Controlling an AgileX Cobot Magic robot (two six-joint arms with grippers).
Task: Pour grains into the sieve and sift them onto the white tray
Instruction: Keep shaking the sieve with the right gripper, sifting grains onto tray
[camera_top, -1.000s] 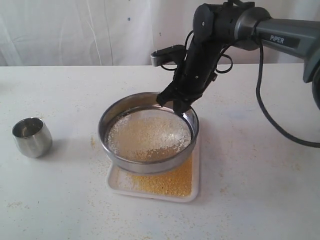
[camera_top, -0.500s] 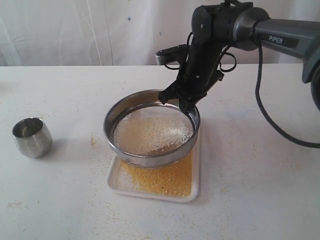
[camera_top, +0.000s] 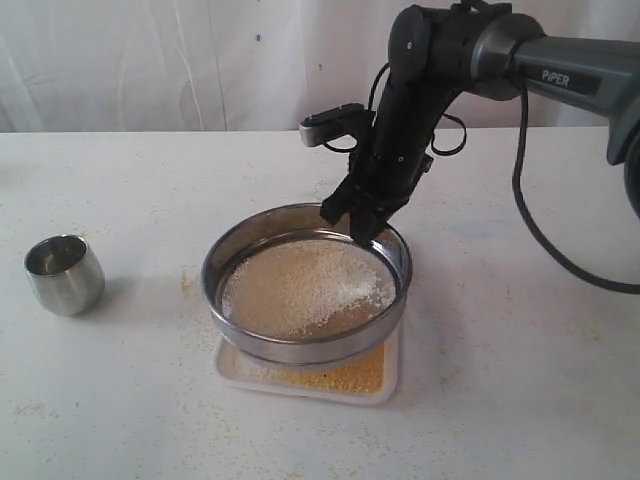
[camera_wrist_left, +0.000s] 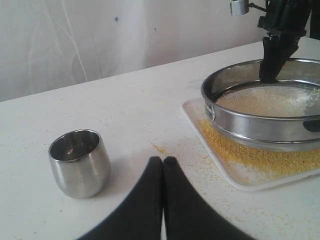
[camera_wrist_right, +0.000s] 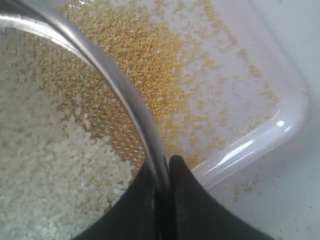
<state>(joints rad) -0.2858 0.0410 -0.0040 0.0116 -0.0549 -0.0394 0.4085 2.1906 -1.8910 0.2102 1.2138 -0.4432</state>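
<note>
— Grip on the sieve (camera_top: 300, 348)?
— Pinched at its far rim by the right gripper (camera_wrist_right: 162, 170), one finger inside the wall, one outside. Held by the edge, probably to leave the mesh free and allow shaking from a single point.

— And the grains (camera_top: 305, 285)?
— Split in two. Paler coarse bits on the mesh inside the sieve. Fine yellow meal directly under the sieve, on the white tray (camera_top: 232, 368). Well along, judging by that yellow layer.

— Why raised rather than set down?
— Seemingly lifted a little and slightly tilted, likely to let the fines drop through. Cannot tell whether its near rim touches the tray below.

— Room at the edges?
— Tight. Rim reaching just past the tray's sides in the exterior view, with stray grains scattered on the table (camera_top: 500, 350) just beside the sieve. Best limited to small, centred shakes, to avoid sifting past the tray's low rim.

— Left gripper (camera_wrist_left: 163, 167)?
— Pressed together, holding nothing, parked well to the left of the sieve. Steel cup (camera_top: 63, 273) on that same side, also well apart from the sieve. Nothing crowding the sieve there.
</note>
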